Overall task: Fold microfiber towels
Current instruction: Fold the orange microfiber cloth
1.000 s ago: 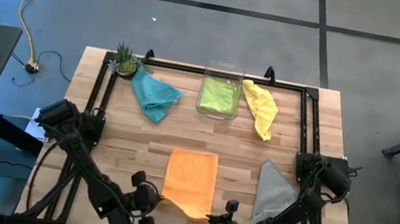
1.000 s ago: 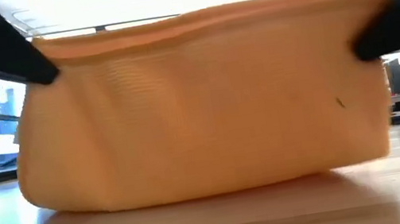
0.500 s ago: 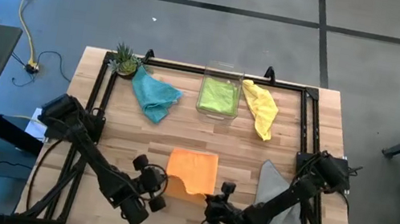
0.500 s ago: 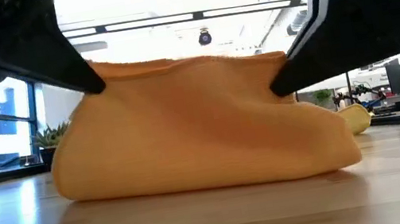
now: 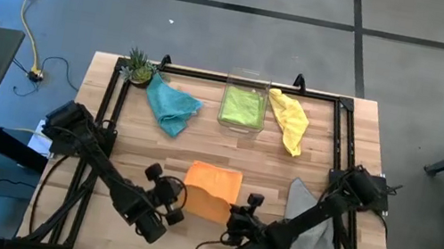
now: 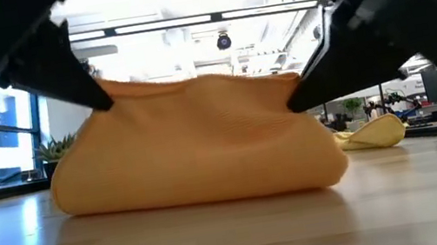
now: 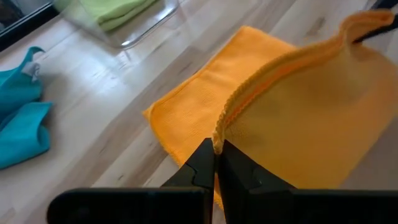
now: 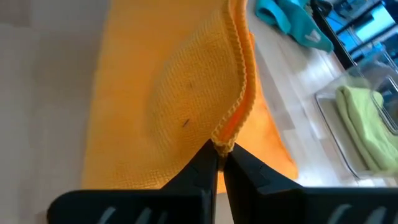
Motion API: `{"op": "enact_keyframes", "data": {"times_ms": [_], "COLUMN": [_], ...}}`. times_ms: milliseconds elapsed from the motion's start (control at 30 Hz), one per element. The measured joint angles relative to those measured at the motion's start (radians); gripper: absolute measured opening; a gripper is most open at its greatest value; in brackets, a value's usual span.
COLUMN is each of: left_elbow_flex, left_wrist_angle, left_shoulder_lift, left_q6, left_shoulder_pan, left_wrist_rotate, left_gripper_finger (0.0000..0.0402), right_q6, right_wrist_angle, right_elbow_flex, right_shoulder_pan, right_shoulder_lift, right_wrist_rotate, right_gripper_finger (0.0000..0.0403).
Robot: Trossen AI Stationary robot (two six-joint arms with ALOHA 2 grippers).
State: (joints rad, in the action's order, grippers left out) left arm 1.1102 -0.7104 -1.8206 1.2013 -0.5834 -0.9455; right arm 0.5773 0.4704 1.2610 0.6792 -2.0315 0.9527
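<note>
Spanning the near middle of the wooden table [image 5: 138, 142], the orange towel [image 5: 213, 190] is partway through a fold: its far half lies flat on the boards while its near edge is lifted and carried over it, so the cloth bulges up between the two grippers, presumably to bring that edge onto the far one. Both dark arms reach in low from the left and right sides and angle toward the towel, wrists tipped forward. The left gripper [image 7: 216, 153] is clamped on the towel's hemmed corner, and the right gripper [image 8: 218, 153] is pinched on the opposite corner of the same edge. Farther back, the teal towel [image 5: 171, 103] and yellow towel [image 5: 288, 119] lie crumpled, the lime green towel [image 5: 242, 105] sits in the clear bin [image 5: 248, 79], and the grey towel [image 5: 308, 216] waits under the right arm.
</note>
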Motion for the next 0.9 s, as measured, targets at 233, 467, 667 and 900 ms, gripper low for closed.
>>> {"op": "enact_keyframes", "data": {"times_ms": [233, 467, 667, 900], "left_elbow_flex": [-0.041, -0.045, -0.045, -0.045], "left_wrist_angle": [0.005, 0.0, -0.001, 0.007], "left_shoulder_lift": [0.0, 0.0, 0.0, -0.001], "left_q6": [0.0, -0.034, -0.088, -0.15], "left_shoulder_pan": [0.044, 0.087, 0.13, 0.178], "left_wrist_rotate": [0.003, -0.008, -0.02, -0.023], "left_gripper_finger": [0.0, 0.0, 0.0, 0.0], "right_q6": [0.064, 0.08, 0.159, 0.256], "right_wrist_angle": [0.032, 0.045, 0.109, 0.206], "right_elbow_flex": [0.0, 0.0, 0.0, 0.0], "right_shoulder_pan": [-0.05, -0.102, -0.125, -0.14], "right_shoulder_lift": [0.0, 0.0, 0.004, 0.024], "right_wrist_rotate": [-0.02, -0.037, -0.045, -0.044], "right_gripper_finger": [0.0014, 0.0014, 0.0014, 0.0014]}}
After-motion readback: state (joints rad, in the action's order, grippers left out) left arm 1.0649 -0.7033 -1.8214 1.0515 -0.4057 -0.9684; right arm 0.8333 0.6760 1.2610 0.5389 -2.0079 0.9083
